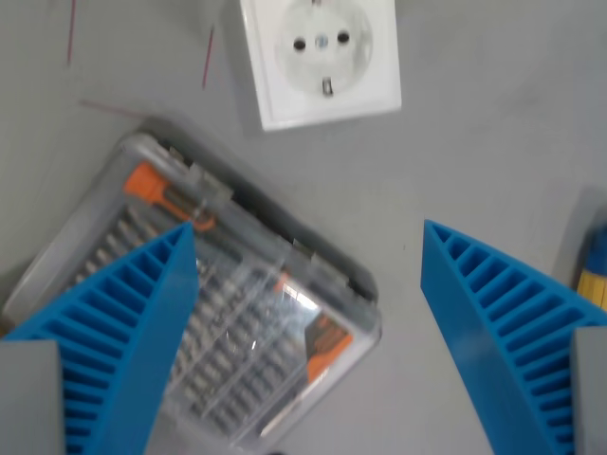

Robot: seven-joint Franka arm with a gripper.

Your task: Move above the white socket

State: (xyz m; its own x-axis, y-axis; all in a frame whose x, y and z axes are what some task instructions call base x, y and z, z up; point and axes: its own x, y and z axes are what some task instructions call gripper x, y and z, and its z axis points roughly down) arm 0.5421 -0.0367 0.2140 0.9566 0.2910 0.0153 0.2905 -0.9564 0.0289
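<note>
Wrist view, looking down on a grey table [474, 161]. White socket [319, 59] at top centre of the frame, square plate slightly rotated, its top edge cut off by the frame. Gripper [308, 251] spread wide, nothing between its blue ribbed fingers [133, 322]; one finger lower left, the other lower right. Clear plastic bit case [242, 313] with orange inserts lies tilted at lower left, partly under the left finger. Thin red marks [207, 57] on the table at upper left. Blue-and-yellow object [596, 265] at right edge, unidentifiable.
</note>
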